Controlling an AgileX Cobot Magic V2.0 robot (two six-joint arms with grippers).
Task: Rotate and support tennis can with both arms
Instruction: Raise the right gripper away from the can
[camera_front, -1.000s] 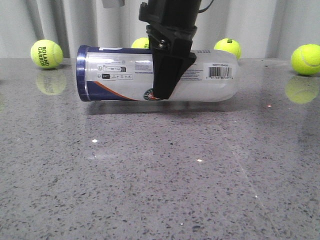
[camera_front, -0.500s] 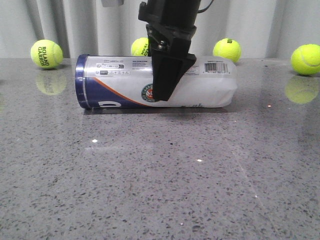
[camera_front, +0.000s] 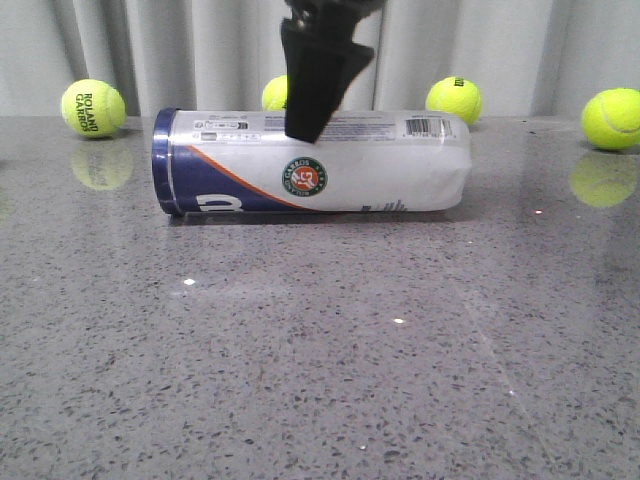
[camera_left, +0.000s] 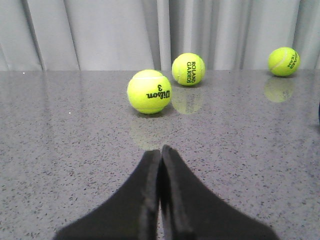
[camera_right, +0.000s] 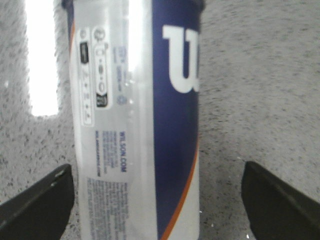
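Can (camera_front: 330, 170) lies on its side on the table (camera_front: 320, 350), navy end at 9 o'clock, green emblem (camera_front: 305, 177) facing us, barcode (camera_front: 425, 126) near the 3 o'clock end. We see our right end effector (camera_right: 160, 200) spread wide, one finger (camera_right: 35, 200) on each side of the can and neither touching it; from the front it hangs at 12 o'clock over the can's middle (camera_front: 315, 75). Our left end effector (camera_left: 161, 155) is pressed closed on nothing, low over bare table. Four balls sit behind the can; the nearest to the left end effector reads Roland Garros (camera_left: 149, 91)
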